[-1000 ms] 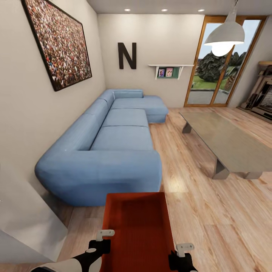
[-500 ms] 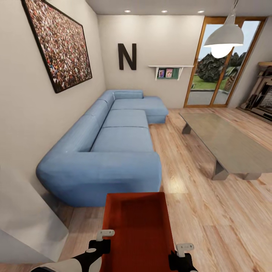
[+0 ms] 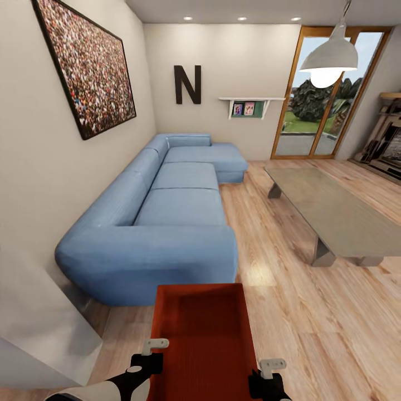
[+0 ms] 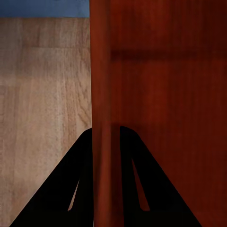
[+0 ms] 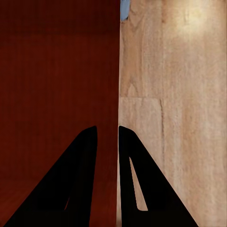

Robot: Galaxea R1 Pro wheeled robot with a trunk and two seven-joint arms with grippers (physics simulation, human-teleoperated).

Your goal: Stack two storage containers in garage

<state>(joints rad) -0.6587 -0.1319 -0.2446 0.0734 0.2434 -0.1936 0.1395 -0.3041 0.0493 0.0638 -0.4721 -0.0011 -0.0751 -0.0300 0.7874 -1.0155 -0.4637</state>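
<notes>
Orange-red open-topped container [image 3: 200, 334], low walls, ribbed bottom

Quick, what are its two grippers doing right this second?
Left gripper: shut on the bin's side wall.
Right gripper: shut on the bin's opposite wall.
</notes>
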